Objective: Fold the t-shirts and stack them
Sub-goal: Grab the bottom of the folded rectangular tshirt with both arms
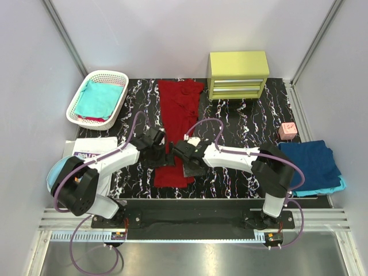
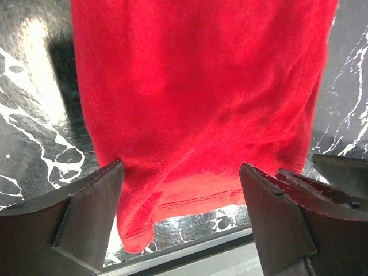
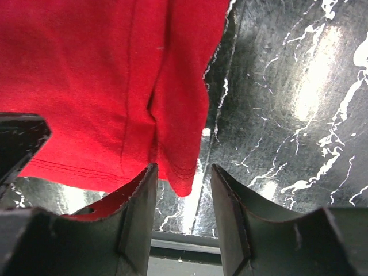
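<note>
Red t-shirt, between left fingers, right fingers

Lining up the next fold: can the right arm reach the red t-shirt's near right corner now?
Likely yes: the right pincer stands open at that corner of the red t-shirt, nothing between.

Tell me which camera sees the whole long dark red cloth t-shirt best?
The top external view: the dark red cloth t-shirt lies as one long strip, partly hidden by the arms. The left wrist view shows just its hemmed end; the right wrist view just one hemmed corner.
</note>
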`<state>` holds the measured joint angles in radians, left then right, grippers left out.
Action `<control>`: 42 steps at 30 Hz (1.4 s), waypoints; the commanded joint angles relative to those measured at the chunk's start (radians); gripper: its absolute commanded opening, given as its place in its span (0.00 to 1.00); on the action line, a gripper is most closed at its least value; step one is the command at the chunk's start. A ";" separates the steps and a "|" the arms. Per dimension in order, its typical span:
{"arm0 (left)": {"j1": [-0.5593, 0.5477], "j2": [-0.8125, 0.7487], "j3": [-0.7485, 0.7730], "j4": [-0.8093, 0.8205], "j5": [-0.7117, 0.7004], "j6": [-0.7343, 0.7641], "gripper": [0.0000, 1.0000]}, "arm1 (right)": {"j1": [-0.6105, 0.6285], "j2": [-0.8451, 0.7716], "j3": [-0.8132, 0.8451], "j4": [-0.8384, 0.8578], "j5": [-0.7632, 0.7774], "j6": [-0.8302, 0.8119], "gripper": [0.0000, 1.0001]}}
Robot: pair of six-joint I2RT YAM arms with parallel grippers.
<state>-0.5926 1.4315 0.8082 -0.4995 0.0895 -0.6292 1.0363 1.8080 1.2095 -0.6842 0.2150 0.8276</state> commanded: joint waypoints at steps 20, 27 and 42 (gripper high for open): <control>-0.015 -0.026 -0.004 0.026 -0.004 -0.015 0.84 | 0.018 -0.065 -0.188 -0.034 -0.057 0.160 0.08; -0.015 -0.063 0.002 0.006 -0.034 -0.012 0.84 | 0.022 -0.094 -0.179 -0.054 -0.040 0.159 0.41; 0.089 -0.139 0.378 -0.129 -0.332 0.074 0.99 | -0.183 -0.223 0.259 -0.114 0.279 -0.171 0.70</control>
<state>-0.5632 1.2510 1.1770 -0.5770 -0.1154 -0.5716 0.8833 1.5902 1.4868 -0.7437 0.3794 0.7269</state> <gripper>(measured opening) 0.980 0.716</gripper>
